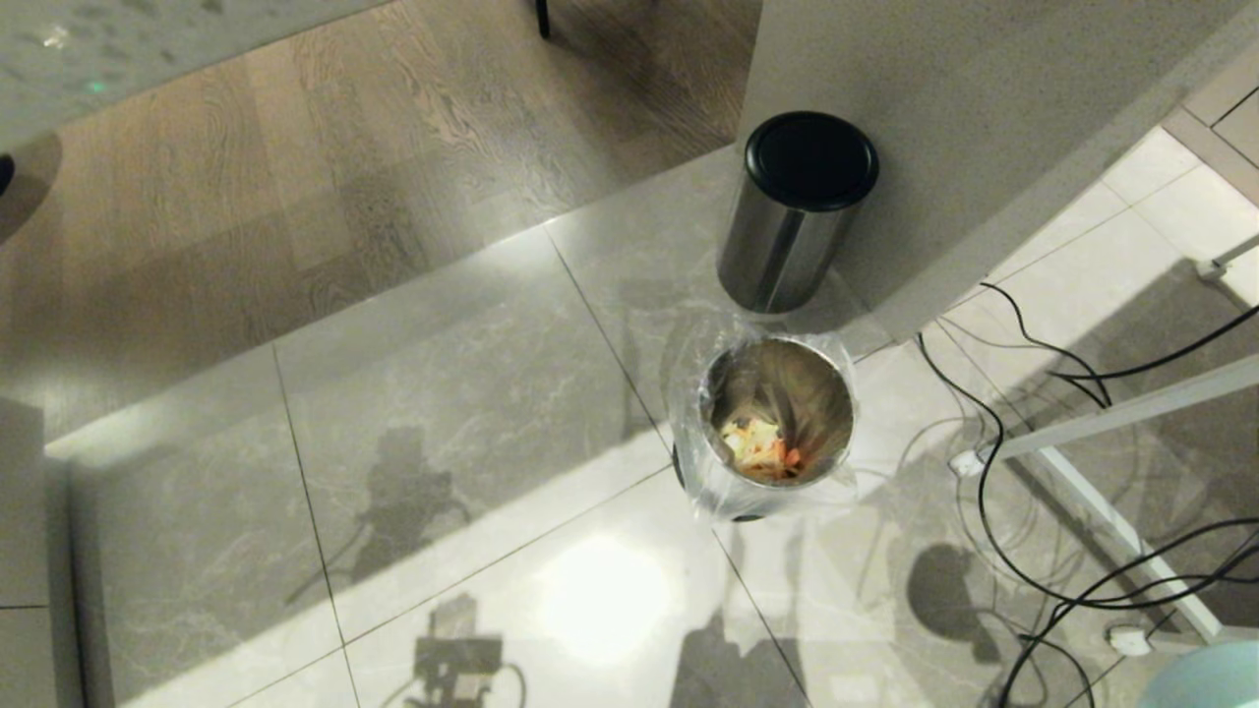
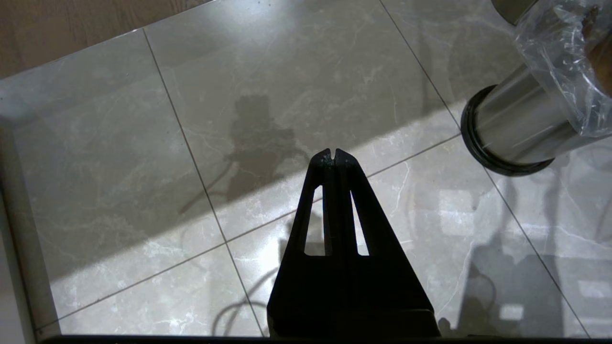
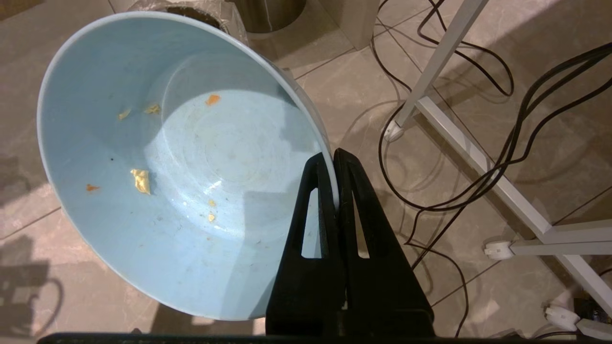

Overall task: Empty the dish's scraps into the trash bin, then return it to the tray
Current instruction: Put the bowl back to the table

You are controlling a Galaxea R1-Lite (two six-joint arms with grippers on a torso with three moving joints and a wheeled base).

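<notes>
The light-blue dish hangs tilted over the tiled floor, and my right gripper is shut on its rim. Only a few yellow and orange crumbs cling inside it. A sliver of the dish peeks into the head view's bottom right corner. The open steel trash bin, lined with a clear bag, stands on the floor with the scraps lying at its bottom. Its steel wall also shows in the left wrist view. My left gripper hangs shut and empty above bare tiles, left of the bin. The tray is out of view.
A black-lidded steel bin stands just behind the open one, against a pale cabinet. Black cables and a white frame leg sprawl over the floor at the right. Wooden flooring begins at the back left.
</notes>
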